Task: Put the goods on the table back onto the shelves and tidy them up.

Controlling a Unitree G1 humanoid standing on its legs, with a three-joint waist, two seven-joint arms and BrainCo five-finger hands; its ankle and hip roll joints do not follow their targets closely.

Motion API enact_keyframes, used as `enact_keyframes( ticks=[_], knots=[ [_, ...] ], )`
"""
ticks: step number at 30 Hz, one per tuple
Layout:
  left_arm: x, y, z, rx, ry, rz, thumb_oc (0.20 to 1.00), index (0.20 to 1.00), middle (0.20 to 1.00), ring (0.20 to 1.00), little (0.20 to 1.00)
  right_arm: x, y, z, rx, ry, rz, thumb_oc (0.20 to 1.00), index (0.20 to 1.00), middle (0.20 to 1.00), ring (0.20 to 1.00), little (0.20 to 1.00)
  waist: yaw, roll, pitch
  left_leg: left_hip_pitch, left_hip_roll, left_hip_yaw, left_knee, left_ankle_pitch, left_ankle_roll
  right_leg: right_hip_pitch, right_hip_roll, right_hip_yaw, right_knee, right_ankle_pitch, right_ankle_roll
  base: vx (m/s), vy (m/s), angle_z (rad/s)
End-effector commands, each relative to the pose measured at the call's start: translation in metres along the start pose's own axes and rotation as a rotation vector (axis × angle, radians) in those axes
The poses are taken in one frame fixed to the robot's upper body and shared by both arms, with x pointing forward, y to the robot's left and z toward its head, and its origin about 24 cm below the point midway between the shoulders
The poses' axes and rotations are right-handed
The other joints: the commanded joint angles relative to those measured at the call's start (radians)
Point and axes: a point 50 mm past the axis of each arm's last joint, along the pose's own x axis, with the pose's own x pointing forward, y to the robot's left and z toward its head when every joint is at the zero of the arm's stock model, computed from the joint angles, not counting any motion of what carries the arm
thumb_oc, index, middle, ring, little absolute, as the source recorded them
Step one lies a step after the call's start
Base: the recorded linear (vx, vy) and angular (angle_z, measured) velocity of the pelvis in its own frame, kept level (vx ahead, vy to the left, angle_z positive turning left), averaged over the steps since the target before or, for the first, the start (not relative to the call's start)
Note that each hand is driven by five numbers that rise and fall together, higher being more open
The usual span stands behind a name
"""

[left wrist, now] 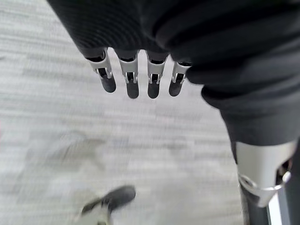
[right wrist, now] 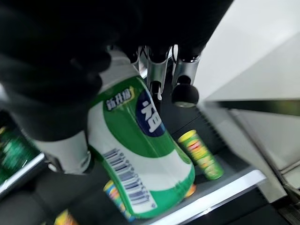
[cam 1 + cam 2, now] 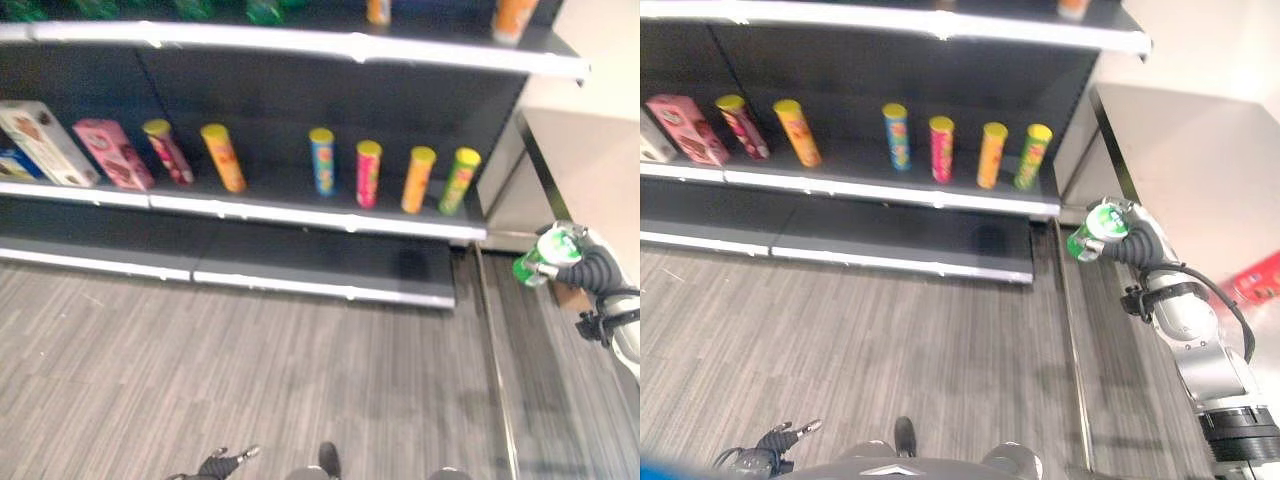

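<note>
Grey striped flooring point(image 3: 250, 370) runs up to a dark metal shelving unit point(image 3: 300, 110) with pale front edges, and I read the job from its middle shelf. At that shelf's left end lean a white carton point(image 3: 45, 143) and a pink carton point(image 3: 112, 153). Along the shelf towards its right end stand six tall tubes with yellow lids: a dark red tube point(image 3: 168, 152) and an orange tube point(image 3: 223, 157), both tilted, then a blue tube point(image 3: 322, 161), a pink tube point(image 3: 368, 173), a second orange tube point(image 3: 417, 179) and a green tube point(image 3: 459, 180) near the right corner. So a good share of the goods looks shelved, though the leaning ones may want straightening.

My left hand point(image 1: 136, 77) hangs low over the floor with its fingers straight and side by side, holding nothing.

Past the unit's right end, my right hand point(image 3: 1127, 237) has its fingers wrapped round a green and white plastic bottle point(image 2: 140, 150), carried in the air and not yet over any shelf. A pale tabletop point(image 3: 1200, 150) lies beyond it, with a red packet point(image 3: 1258, 277) at its right edge, so I judge at least this bottle and that packet are left to place.
</note>
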Motion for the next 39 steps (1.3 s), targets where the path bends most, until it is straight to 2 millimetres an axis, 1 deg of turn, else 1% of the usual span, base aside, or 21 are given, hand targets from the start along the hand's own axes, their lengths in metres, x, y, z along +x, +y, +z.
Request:
enact_keyframes(
  ticks=[1, 2, 6, 8, 9, 11, 16, 19, 21, 22, 23, 24, 27, 28, 30, 31, 33, 34, 36, 37, 39],
  knots=[
    [0.002, 0.001, 0.013, 0.033, -0.039, -0.004, 1.0, 1.0, 1.0, 1.0, 1.0, 0.013, -0.038, 0.022, -0.089, -0.107, -0.109, 0.2, 0.2, 0.2, 0.2, 0.2, -0.03, 0.015, 0.028, 0.037, 0.055, -0.065, -0.013, -0.069, -0.097, 0.013, 0.165, 0.056, -0.148, -0.011, -0.043, 0.16, 0.058, 0.61],
    [0.002, 0.001, 0.013, 0.043, -0.04, -0.007, 1.0, 1.0, 1.0, 1.0, 1.0, 0.013, -0.042, 0.023, -0.097, -0.114, -0.119, 0.2, 0.2, 0.2, 0.2, 0.2, -0.039, 0.016, 0.031, 0.049, 0.05, -0.076, -0.014, -0.078, -0.099, 0.003, 0.177, 0.06, -0.198, -0.009, -0.04, 0.15, 0.022, 0.5],
    [0.003, 0.0, 0.015, 0.073, -0.041, -0.022, 1.0, 1.0, 1.0, 1.0, 1.0, 0.011, -0.052, 0.02, -0.099, -0.101, -0.155, 0.2, 0.2, 0.2, 0.2, 0.2, -0.079, -0.005, 0.038, 0.08, 0.02, -0.12, -0.014, -0.102, -0.101, -0.071, 0.247, 0.097, -0.42, 0.101, -0.008, 0.16, -0.008, 0.29],
    [0.003, 0.0, 0.015, 0.073, -0.041, -0.022, 1.0, 1.0, 1.0, 1.0, 1.0, 0.011, -0.052, 0.02, -0.099, -0.101, -0.155, 0.2, 0.2, 0.2, 0.2, 0.2, -0.08, -0.002, 0.039, 0.082, 0.023, -0.122, -0.014, -0.105, -0.102, -0.064, 0.25, 0.093, -0.428, 0.105, -0.008, 0.16, 0.008, 0.47],
    [0.003, -0.005, 0.017, 0.09, -0.047, -0.04, 1.0, 1.0, 1.0, 1.0, 1.0, 0.009, -0.06, 0.017, -0.117, -0.085, -0.186, 0.2, 0.2, 0.2, 0.2, 0.2, -0.099, -0.027, 0.034, 0.119, -0.002, -0.14, -0.014, -0.134, -0.103, -0.093, 0.28, 0.075, -0.513, 0.158, 0.012, 0.3, 0.005, 0.23],
    [0.003, -0.007, 0.021, 0.102, -0.067, -0.048, 1.0, 1.0, 1.0, 1.0, 1.0, 0.006, -0.067, 0.018, -0.147, -0.088, -0.201, 0.2, 0.2, 0.2, 0.2, 0.2, -0.103, -0.034, 0.027, 0.141, -0.006, -0.147, -0.014, -0.154, -0.103, -0.059, 0.285, 0.066, -0.529, 0.175, 0.0, 0.28, -0.032, 0.17],
    [0.002, -0.018, 0.021, 0.117, -0.079, -0.081, 1.0, 1.0, 1.0, 1.0, 1.0, 0.004, -0.08, 0.022, -0.184, -0.106, -0.236, 0.2, 0.2, 0.2, 0.2, 0.2, -0.112, -0.019, -0.012, 0.188, 0.035, -0.147, -0.014, -0.183, -0.124, -0.019, 0.302, 0.049, -0.534, 0.17, -0.017, 0.23, -0.095, 0.54],
    [0.0, -0.026, 0.019, 0.102, -0.084, -0.095, 1.0, 1.0, 1.0, 1.0, 1.0, 0.005, -0.088, 0.052, -0.213, -0.245, -0.247, 0.2, 0.2, 0.2, 0.2, 0.2, -0.111, -0.002, -0.056, 0.227, 0.125, -0.114, 0.088, -0.219, -0.181, 0.062, 0.365, 0.042, -0.55, 0.097, -0.054, 0.41, -0.246, 0.1],
    [0.0, -0.026, 0.019, 0.1, -0.086, -0.097, 1.0, 1.0, 1.0, 1.0, 1.0, 0.005, -0.088, 0.056, -0.207, -0.27, -0.25, 0.2, 0.2, 0.2, 0.2, 0.2, -0.112, -0.001, -0.058, 0.213, 0.14, -0.106, 0.136, -0.203, -0.2, 0.075, 0.374, 0.037, -0.552, 0.087, -0.062, 0.15, -0.14, -0.23],
    [0.0, -0.025, 0.021, 0.094, -0.092, -0.099, 1.0, 1.0, 1.0, 1.0, 1.0, 0.007, -0.089, 0.064, -0.211, -0.305, -0.248, 0.2, 0.2, 0.2, 0.2, 0.2, -0.105, -0.005, -0.052, 0.175, 0.159, -0.1, 0.252, -0.161, -0.224, 0.108, 0.386, 0.035, -0.559, 0.063, -0.082, 0.08, -0.161, -0.28],
    [0.001, -0.024, 0.029, 0.09, -0.114, -0.084, 1.0, 1.0, 1.0, 1.0, 1.0, 0.008, -0.091, 0.081, -0.244, -0.38, -0.254, 0.2, 0.2, 0.2, 0.2, 0.2, -0.09, -0.021, -0.022, 0.081, 0.158, -0.131, 0.448, -0.099, -0.23, 0.14, 0.387, 0.04, -0.563, 0.05, -0.108, 0.09, -0.192, -0.17],
    [0.002, -0.023, 0.033, 0.076, -0.127, -0.065, 1.0, 1.0, 1.0, 1.0, 1.0, 0.008, -0.092, 0.086, -0.246, -0.403, -0.254, 0.2, 0.2, 0.2, 0.2, 0.2, -0.084, -0.03, -0.008, 0.047, 0.154, -0.148, 0.525, -0.065, -0.233, 0.151, 0.386, 0.044, -0.563, 0.046, -0.117, 0.01, -0.137, -0.15],
    [0.002, -0.021, 0.036, 0.065, -0.131, -0.049, 1.0, 1.0, 1.0, 1.0, 1.0, 0.008, -0.093, 0.089, -0.239, -0.418, -0.262, 0.2, 0.2, 0.2, 0.2, 0.2, -0.085, -0.036, 0.004, -0.004, 0.159, -0.164, 0.593, -0.05, -0.23, 0.155, 0.385, 0.035, -0.564, 0.038, -0.123, 0.01, -0.019, -0.32],
    [0.002, -0.019, 0.035, 0.011, -0.124, -0.019, 1.0, 1.0, 1.0, 1.0, 1.0, 0.008, -0.094, 0.1, -0.246, -0.469, -0.252, 0.2, 0.2, 0.2, 0.2, 0.2, -0.075, -0.053, 0.022, -0.054, 0.227, -0.125, 0.519, -0.079, -0.217, 0.175, 0.362, 0.033, -0.563, 0.02, -0.11, 0.12, 0.05, -0.26],
    [0.002, -0.017, 0.03, -0.001, -0.111, -0.004, 1.0, 1.0, 1.0, 1.0, 1.0, 0.009, -0.094, 0.107, -0.234, -0.508, -0.255, 0.2, 0.2, 0.2, 0.2, 0.2, -0.06, -0.064, 0.019, -0.064, 0.264, -0.119, 0.36, -0.095, -0.214, 0.183, 0.336, 0.042, -0.565, 0.01, -0.088, 0.16, 0.113, -0.06],
    [0.002, -0.017, 0.03, -0.002, -0.109, 0.002, 1.0, 1.0, 1.0, 1.0, 1.0, 0.01, -0.093, 0.111, -0.224, -0.529, -0.25, 0.2, 0.2, 0.2, 0.2, 0.2, -0.049, -0.059, 0.017, -0.068, 0.275, -0.131, 0.25, -0.061, -0.22, 0.184, 0.333, 0.05, -0.565, 0.002, -0.082, 0.1, 0.102, 0.35],
    [0.002, -0.016, 0.028, -0.003, -0.106, 0.007, 1.0, 1.0, 1.0, 1.0, 1.0, 0.012, -0.093, 0.114, -0.22, -0.545, -0.252, 0.2, 0.2, 0.2, 0.2, 0.2, -0.041, -0.052, 0.011, -0.074, 0.279, -0.153, 0.157, -0.012, -0.225, 0.184, 0.331, 0.06, -0.565, -0.004, -0.078, 0.12, 0.157, -0.22],
    [0.003, -0.015, 0.028, -0.012, -0.107, 0.018, 1.0, 1.0, 1.0, 1.0, 1.0, 0.015, -0.092, 0.118, -0.22, -0.566, -0.258, 0.2, 0.2, 0.2, 0.2, 0.2, -0.013, -0.036, 0.008, -0.11, 0.275, -0.232, 0.037, 0.053, -0.248, 0.198, 0.332, 0.085, -0.565, -0.022, -0.075, 0.22, 0.251, -0.83],
    [0.002, -0.019, 0.026, -0.013, -0.101, 0.012, 1.0, 1.0, 1.0, 1.0, 1.0, 0.019, -0.093, 0.121, -0.24, -0.571, -0.261, 0.2, 0.2, 0.2, 0.2, 0.2, -0.01, -0.017, -0.002, -0.158, 0.26, -0.242, -0.014, 0.058, -0.269, 0.228, 0.319, 0.093, -0.565, -0.049, -0.065, 0.32, 0.462, -0.48],
    [0.001, -0.022, 0.021, -0.011, -0.09, 0.0, 1.0, 1.0, 1.0, 1.0, 1.0, 0.023, -0.092, 0.122, -0.238, -0.567, -0.276, 0.2, 0.2, 0.2, 0.2, 0.2, -0.003, 0.003, -0.024, -0.124, 0.234, -0.26, -0.014, 0.069, -0.262, 0.245, 0.286, 0.111, -0.564, -0.045, -0.05, 0.36, 0.6, -0.18],
    [0.001, -0.022, 0.018, -0.005, -0.078, -0.007, 1.0, 1.0, 1.0, 1.0, 1.0, 0.027, -0.088, 0.122, -0.222, -0.561, -0.273, 0.2, 0.2, 0.2, 0.2, 0.2, 0.003, 0.003, -0.035, -0.098, 0.205, -0.244, -0.013, 0.058, -0.243, 0.247, 0.253, 0.123, -0.554, -0.043, -0.036, 0.26, 0.451, -0.38]
  ],
)
